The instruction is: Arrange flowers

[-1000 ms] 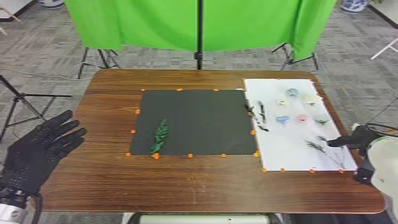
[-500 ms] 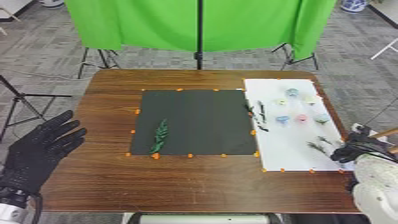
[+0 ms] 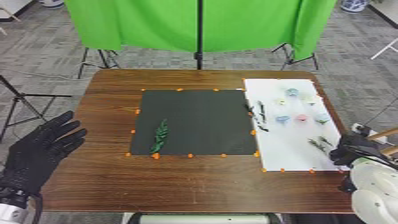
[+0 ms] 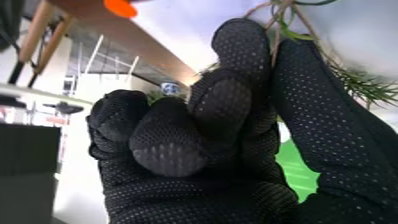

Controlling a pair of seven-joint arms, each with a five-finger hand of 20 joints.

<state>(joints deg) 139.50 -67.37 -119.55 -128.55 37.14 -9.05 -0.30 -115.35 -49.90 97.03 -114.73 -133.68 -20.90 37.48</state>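
Note:
On the white sheet (image 3: 280,135) at the right lie small pale, blue and pink flowers (image 3: 302,118), dark thin sprigs (image 3: 262,117) and, lower down, needle-leaved green sprigs (image 3: 317,145). A green leafy stem (image 3: 160,136) rests on the black sheet (image 3: 200,120), near its lower left. My right hand (image 3: 355,149) is at the white sheet's lower right edge, beside the needle-leaved sprigs. In the right wrist view, thumb and a finger of my right hand (image 4: 306,90) pinch the thin stems of a green sprig (image 4: 360,82). My left hand (image 3: 37,150) hovers at the left table edge, fingers relaxed.
Orange markers (image 3: 155,156) line both sheets on the wooden table (image 3: 200,187). A green cloth (image 3: 142,25) hangs on stands behind it. Wooden legs (image 3: 387,134) show beyond the table at the right.
My right hand has moved down and slightly left along the white sheet's edge. The needle-leaved sprigs have shifted a little. My left hand has stayed still.

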